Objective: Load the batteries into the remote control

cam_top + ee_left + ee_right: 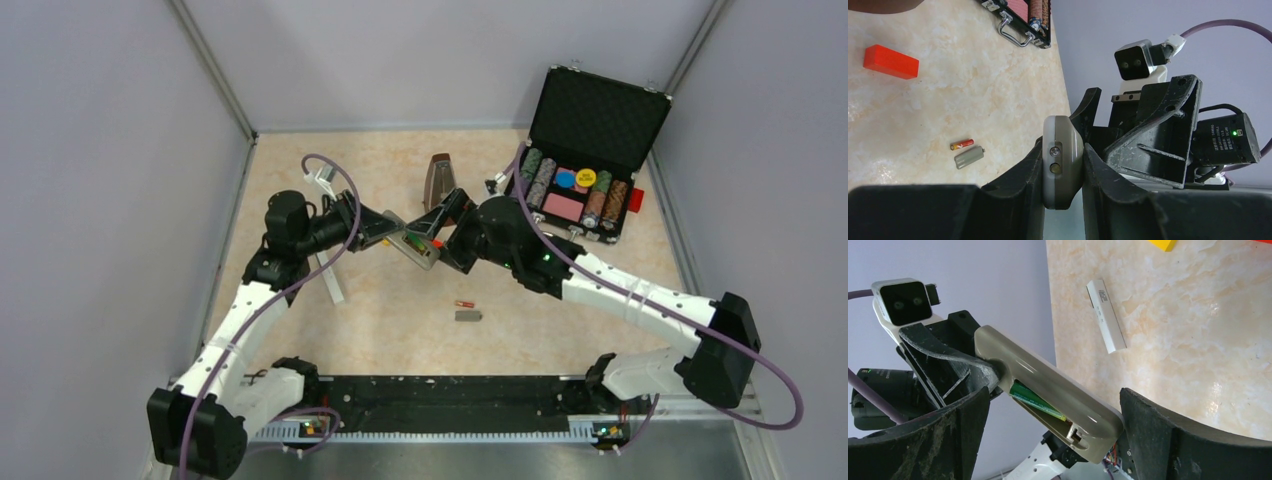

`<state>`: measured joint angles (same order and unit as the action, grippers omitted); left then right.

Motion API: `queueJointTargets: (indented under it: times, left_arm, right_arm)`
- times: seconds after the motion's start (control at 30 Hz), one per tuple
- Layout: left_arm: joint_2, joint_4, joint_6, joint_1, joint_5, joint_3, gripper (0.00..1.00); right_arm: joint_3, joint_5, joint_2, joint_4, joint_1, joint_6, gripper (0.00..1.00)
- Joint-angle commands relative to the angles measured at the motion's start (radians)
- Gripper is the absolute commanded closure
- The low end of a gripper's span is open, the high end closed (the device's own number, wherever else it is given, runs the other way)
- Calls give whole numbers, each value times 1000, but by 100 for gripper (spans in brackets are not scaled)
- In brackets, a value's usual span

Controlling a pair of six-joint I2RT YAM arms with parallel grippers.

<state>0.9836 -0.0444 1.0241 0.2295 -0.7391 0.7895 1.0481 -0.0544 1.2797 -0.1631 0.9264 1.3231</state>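
Left jaws clench remote control [1063,162] aloft, green battery [1034,397] seated inside; right jaws gape released; red-orange battery [962,144] lies on surface [380,330] at remote's 5 o'clock; risk: tilted, uncovered, green battery slips out.

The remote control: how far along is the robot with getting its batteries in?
Done: the green battery sits in the recess of the remote control. In hand: the left gripper clamps the remote, and the right gripper stands open close to it. Left: the red-orange battery and the grey cover lie on the table, waiting to be fitted.
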Motion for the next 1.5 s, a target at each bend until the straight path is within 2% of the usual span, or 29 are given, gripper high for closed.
queueJointTargets:
  times: [0.0, 0.17, 0.63, 0.7, 0.93, 1.07, 1.2, 1.27, 1.37, 1.47]
  left_arm:
    - [-29, 77, 4, -1, -1, -4, 100]
    - [-25, 70, 8, -1, 2, -4, 100]
    - [-1, -6, 9, -1, 6, 25, 100]
    - [2, -29, 10, -1, 7, 35, 100]
    - [9, -30, 71, -1, -7, 48, 100]
    - [8, -34, 54, -1, 7, 53, 100]
    - [2, -40, -18, -2, 24, 51, 100]
    - [-1, -40, -80, -2, 20, 53, 100]
    - [-17, -47, -174, -2, 22, 48, 100]
    - [-35, -56, -229, -3, 32, 37, 100]
  right_arm:
    - [4, 4, 14, 63, -1, 24, 1]
    - [-13, 25, 22, 81, 0, 24, 7]
    - [-76, 48, 12, 169, -11, 46, 42]
    - [-84, 49, 8, 193, -13, 47, 44]
    - [-95, 48, 5, 206, -16, 20, 45]
    - [-96, 48, -19, 201, -16, -10, 38]
    - [-101, 14, -73, 180, -21, -55, 22]
    - [-110, 10, -109, 166, -33, -85, 17]
    - [-138, 23, -180, 129, -72, -150, 15]
    - [-157, 125, -231, 122, -177, -321, 18]
